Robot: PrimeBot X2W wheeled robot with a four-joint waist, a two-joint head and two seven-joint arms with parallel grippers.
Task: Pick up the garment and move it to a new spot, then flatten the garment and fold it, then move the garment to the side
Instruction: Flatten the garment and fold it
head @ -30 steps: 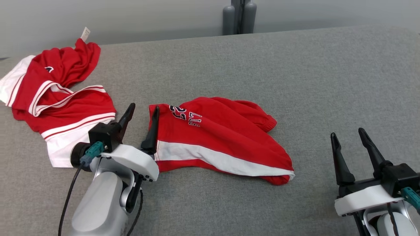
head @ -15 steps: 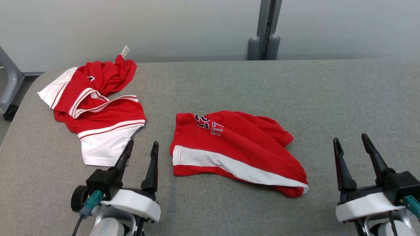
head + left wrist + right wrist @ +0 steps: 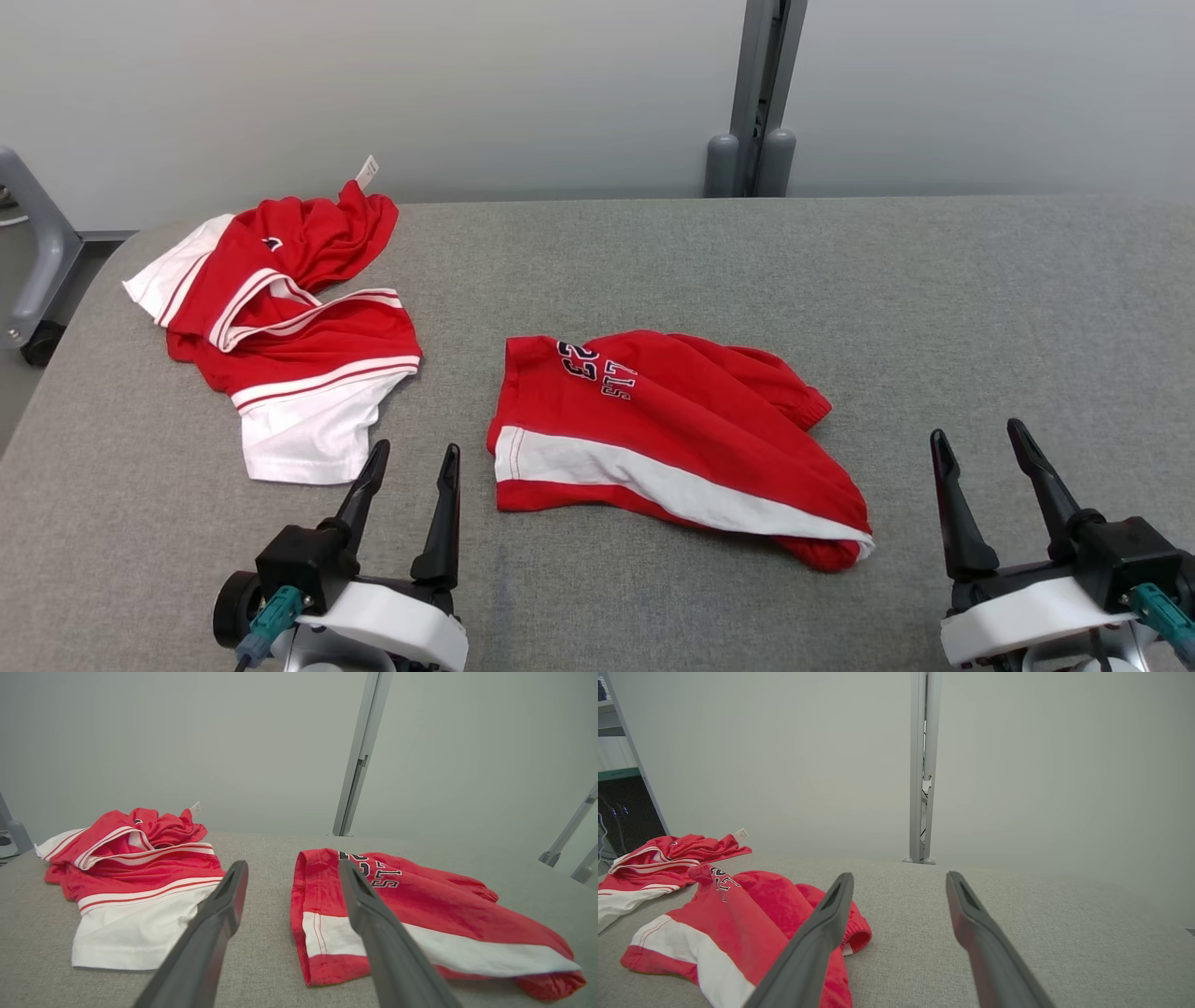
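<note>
The grey padded table (image 3: 840, 280) carries a crumpled red-and-white jersey (image 3: 280, 317) at far left and the folded red garment (image 3: 672, 429) at centre, its white band toward the robot. The left gripper (image 3: 415, 451) and right gripper (image 3: 976, 431) hover on the near side, jaws spread, holding nothing. To shift the fold aside, probably pinch both layers at the near hem and slide low. The white tag (image 3: 367, 172) is unreadable; the print (image 3: 597, 369) shows an inverted 23, letters beneath unclear
</note>
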